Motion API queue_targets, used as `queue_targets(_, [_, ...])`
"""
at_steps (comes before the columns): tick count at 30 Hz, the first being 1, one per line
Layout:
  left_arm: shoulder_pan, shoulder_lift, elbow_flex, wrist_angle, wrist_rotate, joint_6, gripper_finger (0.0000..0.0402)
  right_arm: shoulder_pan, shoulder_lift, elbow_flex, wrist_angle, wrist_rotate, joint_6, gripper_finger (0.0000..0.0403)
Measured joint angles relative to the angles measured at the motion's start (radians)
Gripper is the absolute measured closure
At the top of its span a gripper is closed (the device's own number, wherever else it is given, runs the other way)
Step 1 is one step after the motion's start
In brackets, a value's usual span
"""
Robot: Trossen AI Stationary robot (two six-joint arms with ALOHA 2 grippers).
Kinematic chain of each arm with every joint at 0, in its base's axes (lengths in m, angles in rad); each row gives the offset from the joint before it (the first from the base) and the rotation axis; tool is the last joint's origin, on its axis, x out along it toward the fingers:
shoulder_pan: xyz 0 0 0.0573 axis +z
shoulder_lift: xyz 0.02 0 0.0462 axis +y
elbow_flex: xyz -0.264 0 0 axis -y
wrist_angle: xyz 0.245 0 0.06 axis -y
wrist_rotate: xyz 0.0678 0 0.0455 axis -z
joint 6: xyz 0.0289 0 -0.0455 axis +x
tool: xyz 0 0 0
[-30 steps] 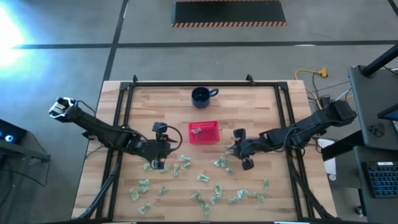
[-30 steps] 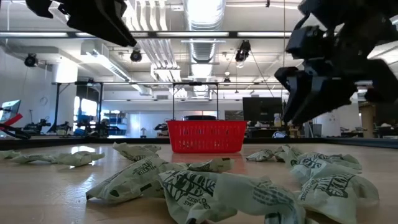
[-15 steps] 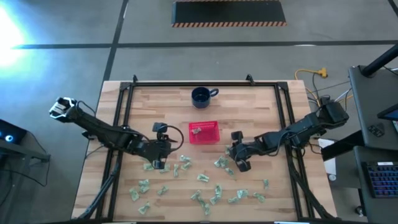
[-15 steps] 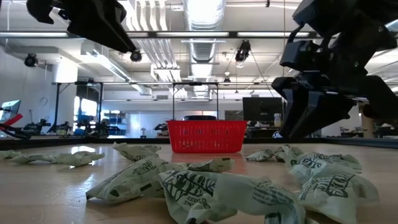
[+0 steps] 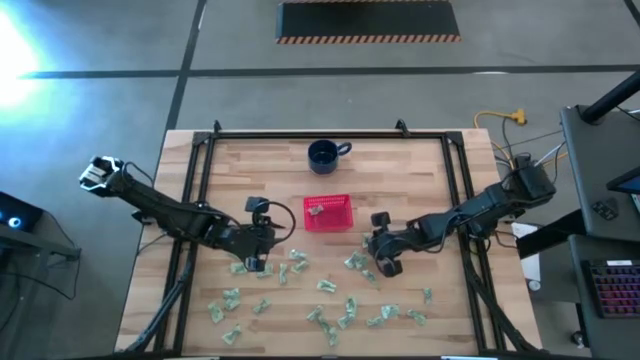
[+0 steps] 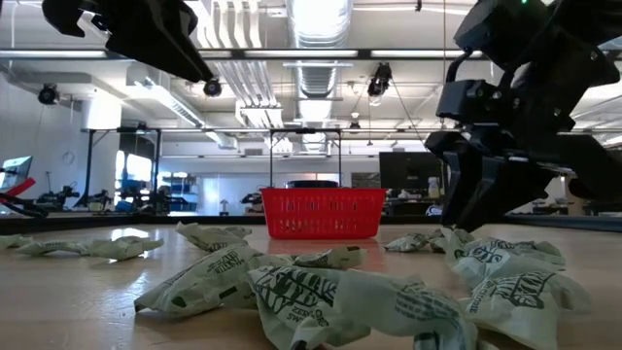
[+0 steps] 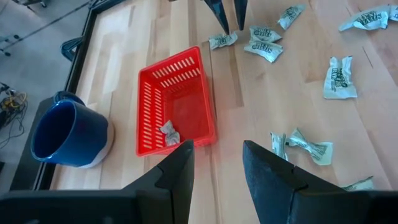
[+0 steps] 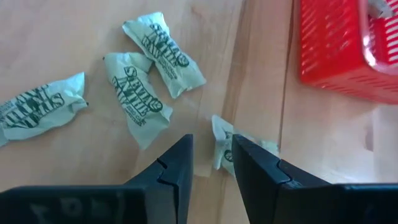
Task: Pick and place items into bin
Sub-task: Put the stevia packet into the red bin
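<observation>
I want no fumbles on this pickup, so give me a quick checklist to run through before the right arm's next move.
1. Right tool open over a wrapper: ok, wrapper lies between the fingertips.
2. Wrapper free of neighbours: ok, the nearest ones lie apart.
3. Right tool empty: ok, nothing held.
4. Red basket has room: ok, only one piece inside.
5. Left tool out of the way: ok, open and empty, on the basket's far side.
6. Blue mug off the carry path: ok, beyond the basket.
</observation>
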Motion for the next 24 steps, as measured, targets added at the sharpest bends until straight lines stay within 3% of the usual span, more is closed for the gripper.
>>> queue_targets(24, [0.000,0.000,0.000,0.001,0.000,0.000,0.0281,0.000,0.006,0.005,-0.001,0.135,0.018,0.0394])
